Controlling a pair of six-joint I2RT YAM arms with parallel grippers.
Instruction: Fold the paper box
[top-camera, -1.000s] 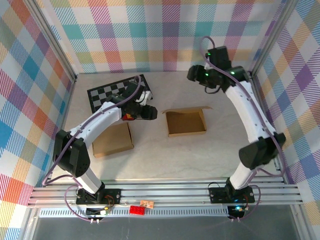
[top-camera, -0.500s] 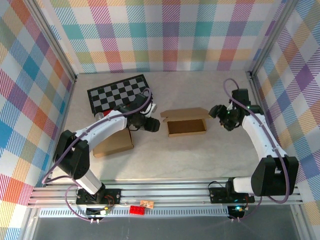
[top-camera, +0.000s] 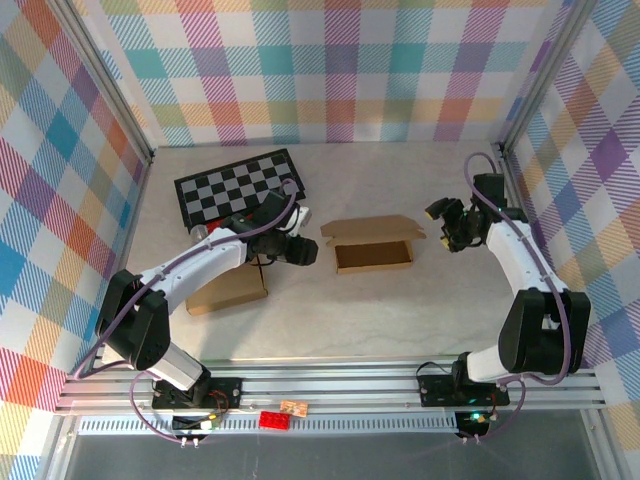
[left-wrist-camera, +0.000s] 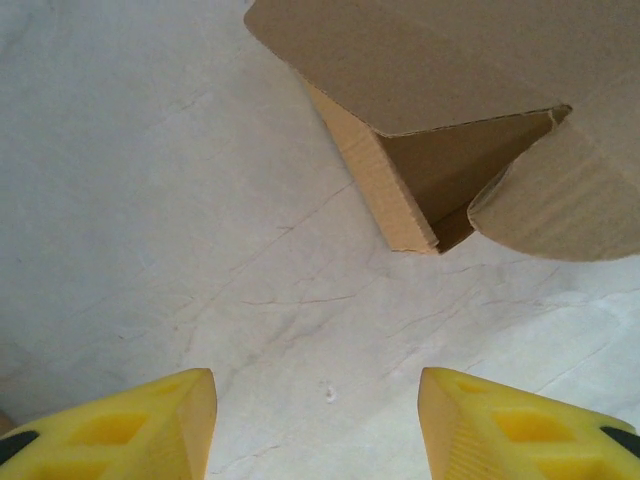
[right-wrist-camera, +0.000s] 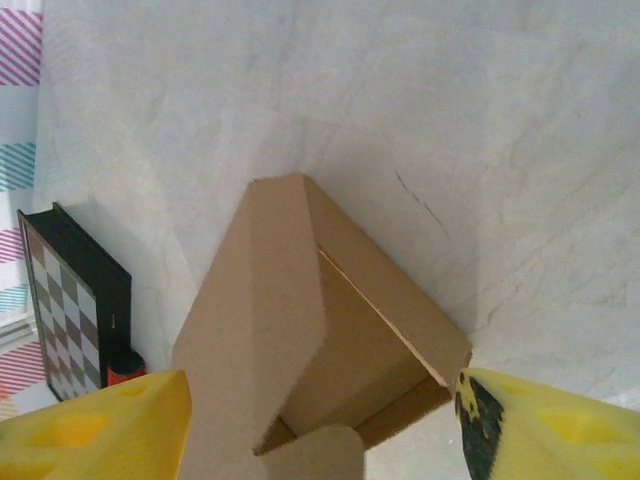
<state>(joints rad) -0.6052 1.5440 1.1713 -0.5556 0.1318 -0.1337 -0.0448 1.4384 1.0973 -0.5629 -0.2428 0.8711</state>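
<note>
Looks like a robot-lab test cell rather than a home: walled by bright plaid panels (top-camera: 340, 70) on aluminium posts (top-camera: 112, 85), floored with a pale marble-look tabletop (top-camera: 380, 320), edged at the front by slotted aluminium rails (top-camera: 330, 383) with the left arm's base (top-camera: 185, 390) and right arm's base (top-camera: 460, 385) bolted on, cables (top-camera: 133, 400) trailing below.

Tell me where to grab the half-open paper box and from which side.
Grip the raised lid flap at its free edge, probably from the right end: that thin panel stands clear of the table, and the right tool faces it.
</note>
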